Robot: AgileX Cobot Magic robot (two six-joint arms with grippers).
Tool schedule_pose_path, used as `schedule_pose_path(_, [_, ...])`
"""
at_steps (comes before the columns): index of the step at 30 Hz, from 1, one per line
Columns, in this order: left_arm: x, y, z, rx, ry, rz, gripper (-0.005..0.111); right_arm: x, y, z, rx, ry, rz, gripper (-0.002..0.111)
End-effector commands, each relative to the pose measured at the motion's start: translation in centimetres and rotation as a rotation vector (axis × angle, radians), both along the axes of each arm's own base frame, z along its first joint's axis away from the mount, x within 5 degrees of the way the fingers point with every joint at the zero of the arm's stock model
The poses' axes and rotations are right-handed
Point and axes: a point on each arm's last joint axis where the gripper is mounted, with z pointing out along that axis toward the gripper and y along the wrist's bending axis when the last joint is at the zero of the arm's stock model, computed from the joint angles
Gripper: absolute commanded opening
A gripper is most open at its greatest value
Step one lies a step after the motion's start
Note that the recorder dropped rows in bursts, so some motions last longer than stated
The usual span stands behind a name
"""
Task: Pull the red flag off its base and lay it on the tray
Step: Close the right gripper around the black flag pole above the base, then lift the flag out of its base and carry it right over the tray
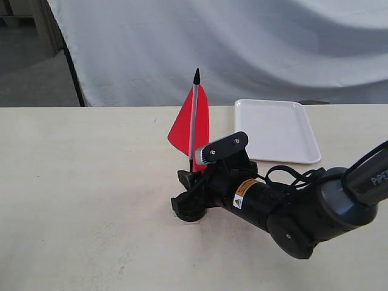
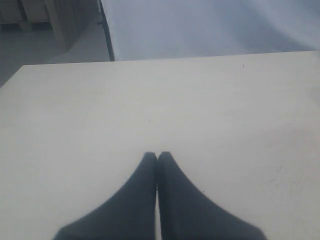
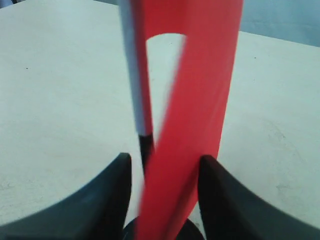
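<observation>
The red flag stands upright in its base, a black puck mostly hidden by my right gripper. The pole is silver above and black below, with a pointed black tip on top. In the right wrist view the pole and the hanging red cloth sit between the open fingers of the right gripper, low down near the base. The white tray lies behind and to the right. My left gripper is shut and empty over bare table.
The right arm lies low over the table in front of the tray, with cables looped on it. A white cloth backdrop hangs behind the table's far edge.
</observation>
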Motion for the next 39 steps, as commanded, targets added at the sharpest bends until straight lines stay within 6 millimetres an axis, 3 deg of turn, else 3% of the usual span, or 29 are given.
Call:
schedule_pose_path(1, [0.0, 0.0, 0.0, -0.004, -0.006, 0.004, 0.0, 0.1, 0.1, -0.1, 0.012, -0.019, 0.012, 0.021])
schedule_pose_path(2, [0.0, 0.0, 0.0, -0.004, -0.006, 0.004, 0.0, 0.1, 0.1, -0.1, 0.013, -0.021, 0.012, 0.006])
schedule_pose_path(3, [0.0, 0.0, 0.0, -0.004, -0.006, 0.004, 0.0, 0.1, 0.1, -0.1, 0.013, -0.021, 0.012, -0.001])
schedule_pose_path(7, [0.0, 0.0, 0.0, -0.004, -0.006, 0.004, 0.0, 0.1, 0.1, 0.5, 0.02, -0.029, 0.011, 0.0])
schedule_pose_path(17, [0.0, 0.0, 0.0, -0.004, -0.006, 0.004, 0.0, -1.0, -1.4, 6.7, -0.033, 0.05, -0.063, -0.001])
schedule_pose_path(21, [0.0, 0.0, 0.0, -0.004, -0.006, 0.004, 0.0, -0.4, -2.8, 8.1, -0.093, 0.145, -0.125, -0.001])
schedule_pose_path(33, [0.0, 0.0, 0.0, -0.004, -0.006, 0.004, 0.0, 7.8, -9.6, 14.1, -0.257, 0.451, -0.403, -0.001])
schedule_pose_path(39, [0.0, 0.0, 0.0, -0.004, -0.006, 0.004, 0.0, 12.0, -12.3, 14.3, -0.339, 0.529, -0.447, -0.001])
